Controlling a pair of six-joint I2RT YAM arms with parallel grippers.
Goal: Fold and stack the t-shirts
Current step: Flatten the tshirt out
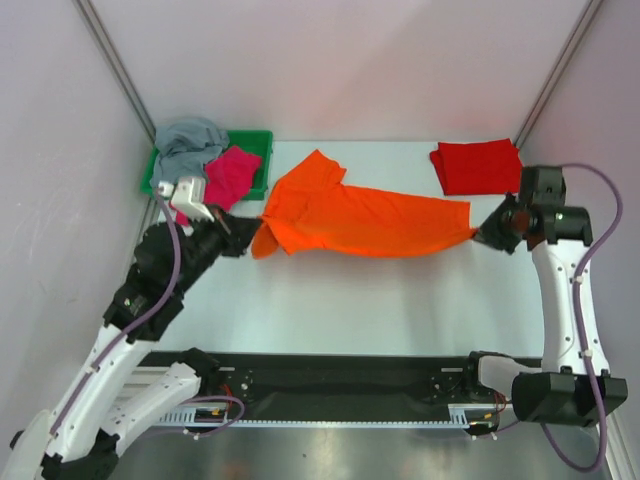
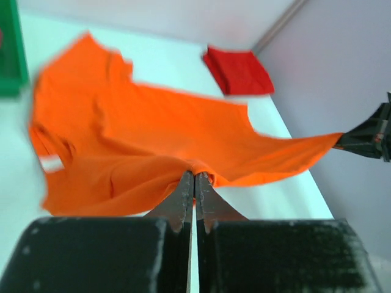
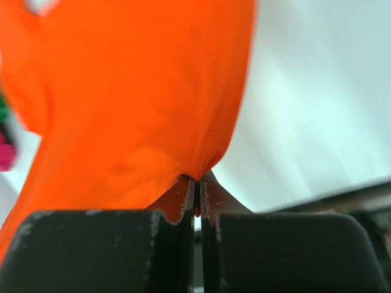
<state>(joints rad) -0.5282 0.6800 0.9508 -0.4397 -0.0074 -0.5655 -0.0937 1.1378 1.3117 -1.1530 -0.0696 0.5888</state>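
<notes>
From above, I hold the orange shirt (image 1: pixel 365 220) stretched across the bench (image 1: pixel 350 300) between both tools, I judge to spread it out for folding. My left tool (image 1: pixel 255 228) pinches the end near the tray (image 1: pixel 262 140); my right tool (image 1: pixel 480 232) pinches the opposite end, just below the folded red shirt (image 1: pixel 477 165). The left arm reaches forward and inward. The right arm stands along the right edge, its wrist turned left.

On the left wrist, the left tool (image 2: pixel 194 177) is clamped tight on a bunched orange edge, and the cloth runs away to the right tool.

On the right wrist, the right tool (image 3: pixel 197 182) is likewise closed on a gathered fold of the orange shirt (image 3: pixel 134 91).
</notes>
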